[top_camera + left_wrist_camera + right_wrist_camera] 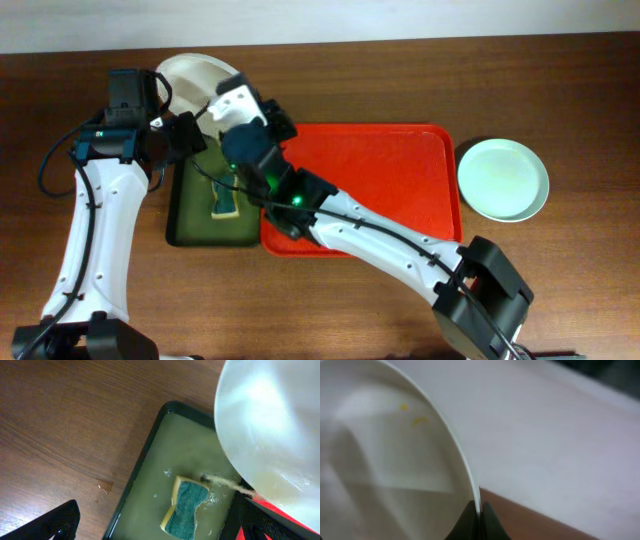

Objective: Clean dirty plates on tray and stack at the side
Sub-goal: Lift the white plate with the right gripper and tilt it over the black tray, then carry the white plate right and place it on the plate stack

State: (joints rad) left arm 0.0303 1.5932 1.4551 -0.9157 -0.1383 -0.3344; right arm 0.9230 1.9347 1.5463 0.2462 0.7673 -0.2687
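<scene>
Overhead view: the right gripper (pixel 236 100) holds the white plate (pixel 192 78) at the far left of the scene, beyond the far end of the dark green tray (pixel 190 225). Right wrist view confirms the hold: both jaws are pressed together on the plate's rim, with no gap visible between them. Two small yellow smears (pixel 415 419) show on the plate's inner face.

Left wrist view shows the same plate raised off the table and overhanging the right part of the dark green tray. A green and yellow sponge (pixel 185 507) lies in that tray. A thin pale streak runs from the plate's lower rim towards the sponge; what it is cannot be told.

The left gripper (pixel 185 138) hangs over the far end of the dark green tray. Its fingers (pixel 57 522) are spread wide and have hold of nothing.

The red tray (pixel 400 160) sits just right of the dark green tray, and the right arm crosses over its near left part. The mint green plate (pixel 503 178) lies flat on the table (pixel 580 290) just right of the red tray, not touching it.
</scene>
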